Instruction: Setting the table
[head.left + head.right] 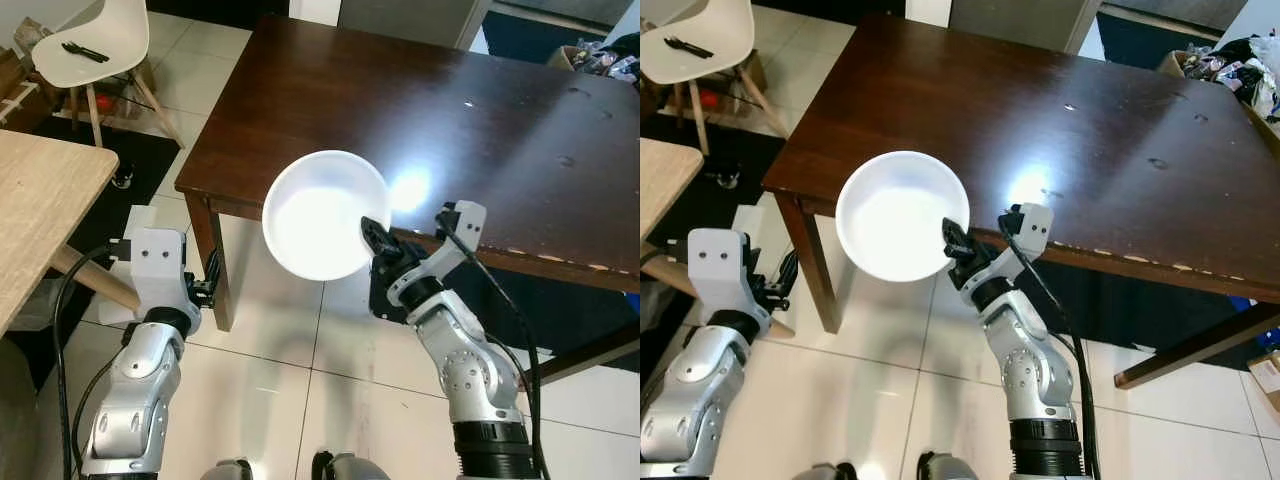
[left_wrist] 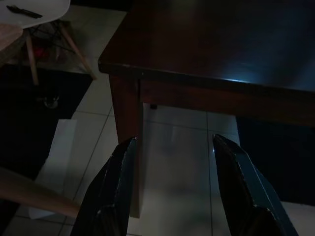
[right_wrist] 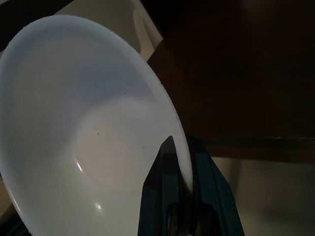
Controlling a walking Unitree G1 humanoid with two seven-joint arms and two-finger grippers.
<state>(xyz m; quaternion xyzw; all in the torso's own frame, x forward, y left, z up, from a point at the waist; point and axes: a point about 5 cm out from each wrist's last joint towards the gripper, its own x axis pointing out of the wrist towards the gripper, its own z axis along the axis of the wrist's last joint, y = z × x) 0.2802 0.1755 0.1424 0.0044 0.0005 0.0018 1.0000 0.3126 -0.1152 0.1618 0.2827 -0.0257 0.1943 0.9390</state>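
Note:
A white bowl (image 1: 322,212) hangs in the air over the near edge of the dark wooden table (image 1: 420,110), empty inside. My right gripper (image 1: 368,232) is shut on the bowl's rim, one finger inside and one outside, as the right wrist view shows at the bowl (image 3: 88,142) and gripper (image 3: 184,172). My left gripper (image 2: 172,162) is open and holds nothing; it points at the table's near left leg (image 2: 127,132) from short of the table.
A white chair (image 1: 95,40) with a dark object on its seat stands at the far left. A light wooden tabletop (image 1: 40,200) juts in at the left. Clutter lies at the far right corner (image 1: 600,55). The floor is pale tile.

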